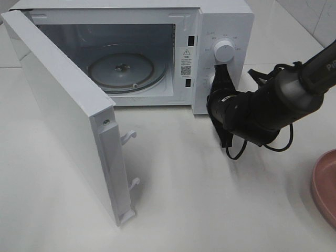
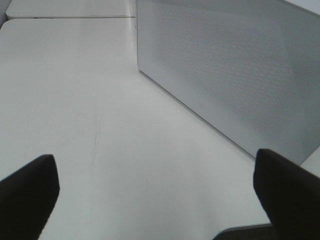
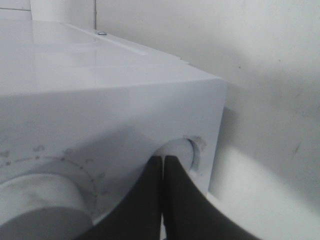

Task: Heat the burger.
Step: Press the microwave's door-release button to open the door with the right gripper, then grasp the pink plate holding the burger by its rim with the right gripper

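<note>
Microwave (image 1: 220, 21), high view — door (image 1: 58, 105) swung wide, glass turntable (image 1: 123, 71) bare; right fingers (image 1: 222, 73) on the panel below the dial (image 1: 224, 51); pink plate (image 1: 326, 186) at the edge of the counter (image 1: 210, 199). Burger: in no view.
Left wrist view: left fingers (image 2: 27, 192) spread wide, gripping nothing, facing the door's outer side.
Right wrist view: right fingers pressed shut, tips at the lower knob (image 3: 181, 152).
Handling, judged — burger likely light, soft, layered; hold gently, low across the bun's sides.

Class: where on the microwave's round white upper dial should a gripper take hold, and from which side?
Grip the round white upper dial across its rim, jaws on opposite sides, coming straight from the front: it stands out from the flat white control panel, facing forward.
</note>
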### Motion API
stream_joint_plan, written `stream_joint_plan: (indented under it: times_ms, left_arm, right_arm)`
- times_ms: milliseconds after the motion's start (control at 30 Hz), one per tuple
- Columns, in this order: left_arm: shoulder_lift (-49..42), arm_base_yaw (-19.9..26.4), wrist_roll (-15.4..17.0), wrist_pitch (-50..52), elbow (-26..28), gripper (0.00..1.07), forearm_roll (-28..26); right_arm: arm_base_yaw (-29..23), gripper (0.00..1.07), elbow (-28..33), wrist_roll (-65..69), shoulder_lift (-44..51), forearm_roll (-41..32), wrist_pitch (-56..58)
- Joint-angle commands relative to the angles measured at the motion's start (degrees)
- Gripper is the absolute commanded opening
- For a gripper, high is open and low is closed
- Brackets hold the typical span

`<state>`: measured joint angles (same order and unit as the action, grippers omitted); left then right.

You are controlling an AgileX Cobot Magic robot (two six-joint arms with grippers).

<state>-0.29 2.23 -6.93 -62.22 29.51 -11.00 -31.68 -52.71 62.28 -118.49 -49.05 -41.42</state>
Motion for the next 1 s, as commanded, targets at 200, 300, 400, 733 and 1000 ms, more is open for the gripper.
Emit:
stream_joint_plan:
  times_ms: [200, 300, 400, 733, 1000]
  left_arm:
    - [-0.86, -0.23, 0.46, 0.74, 0.06, 0.98, -0.11]
    - [-0.86, -0.23, 0.46, 0.74, 0.06, 0.98, -0.11]
    - [-0.86, -0.23, 0.46, 0.74, 0.06, 0.98, -0.11]
    - [-0.86, -0.23, 0.46, 0.74, 0.06, 0.98, -0.11]
    - [-0.86, -0.23, 0.46, 0.74, 0.06, 0.98, -0.11]
  right_arm:
    - [-0.11, 0.00, 2.81, -9.34, 5.79, 0.63, 7.85]
    - [0.17, 0.00, 4.98, -14.09, 8.77, 0.74, 12.89]
    - [0.74, 0.00, 6.59, -20.17, 11.12, 0.86, 17.42]
    - [1.78, 0.00, 9.22, -40.91, 17.36, 2.41, 28.82]
    - [5.73, 0.00, 9.11, -49.45, 20.34, 10.43, 41.83]
